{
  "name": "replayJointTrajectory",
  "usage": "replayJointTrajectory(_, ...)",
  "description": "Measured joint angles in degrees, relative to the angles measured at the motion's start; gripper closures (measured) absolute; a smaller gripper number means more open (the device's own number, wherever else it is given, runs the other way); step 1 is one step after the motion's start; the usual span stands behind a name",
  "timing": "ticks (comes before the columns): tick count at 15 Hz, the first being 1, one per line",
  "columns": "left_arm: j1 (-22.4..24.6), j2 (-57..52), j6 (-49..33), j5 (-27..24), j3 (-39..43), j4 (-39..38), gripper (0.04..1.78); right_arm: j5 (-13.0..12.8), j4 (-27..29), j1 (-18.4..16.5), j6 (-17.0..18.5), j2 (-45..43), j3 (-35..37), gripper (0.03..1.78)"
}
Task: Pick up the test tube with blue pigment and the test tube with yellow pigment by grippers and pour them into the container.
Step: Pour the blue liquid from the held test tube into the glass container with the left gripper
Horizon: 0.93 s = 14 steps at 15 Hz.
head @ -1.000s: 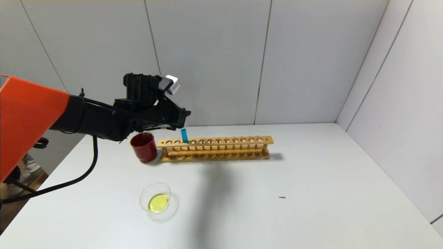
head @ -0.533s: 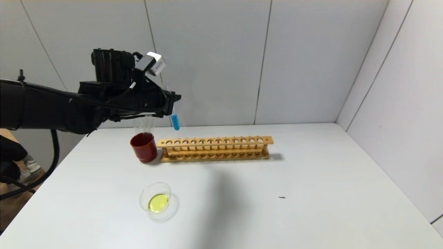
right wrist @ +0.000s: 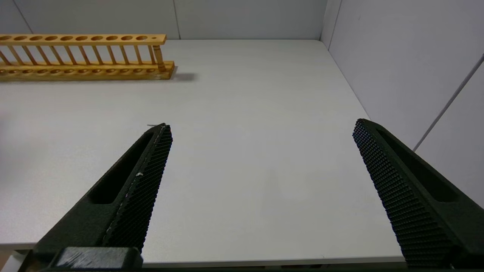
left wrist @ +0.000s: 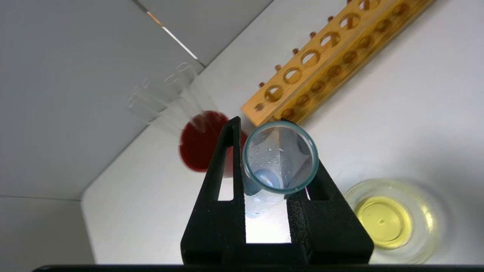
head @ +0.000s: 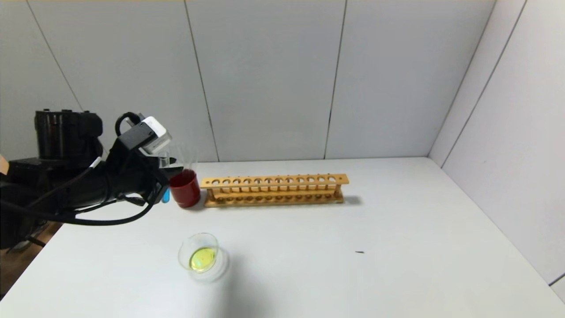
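The blue tube (left wrist: pixel 280 156) is clear glass with a little blue liquid at its rounded tip, clamped between the fingers of the left gripper (left wrist: pixel 270 177), which hangs just left of the red cup (head: pixel 185 188). Nearer than the cup sits one glass dish (head: pixel 201 256) holding yellow liquid. A few clear tubes (left wrist: pixel 162 90) stand in the cup. Right of it lies one wooden rack (head: pixel 273 190). The right gripper (right wrist: pixel 261 170) is spread wide above the white table (head: pixel 353 265), with grey panel walls (head: pixel 265 79) behind.
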State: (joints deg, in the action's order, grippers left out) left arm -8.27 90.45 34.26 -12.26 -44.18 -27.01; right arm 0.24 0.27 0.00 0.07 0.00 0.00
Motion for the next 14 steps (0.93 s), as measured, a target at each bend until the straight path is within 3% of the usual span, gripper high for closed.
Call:
replayJointTrajectory(4,2.29,-2.72,13.97,-0.16,8.59,-9.89,1.47,0.00,0.00,0.00,0.00,0.00,0.00,0.06)
replayJointTrajectory(10,2.79,-2.08,32.26,-0.18,16.53,-10.63,1.47,-0.02,0.00,0.00,0.02,0.00,0.00,0.06)
replayJointTrajectory(14,2.76,0.43,44.48,1.66,17.36,-10.65,1.47,-0.02,-0.02,0.00,0.00,0.00,0.00,0.06)
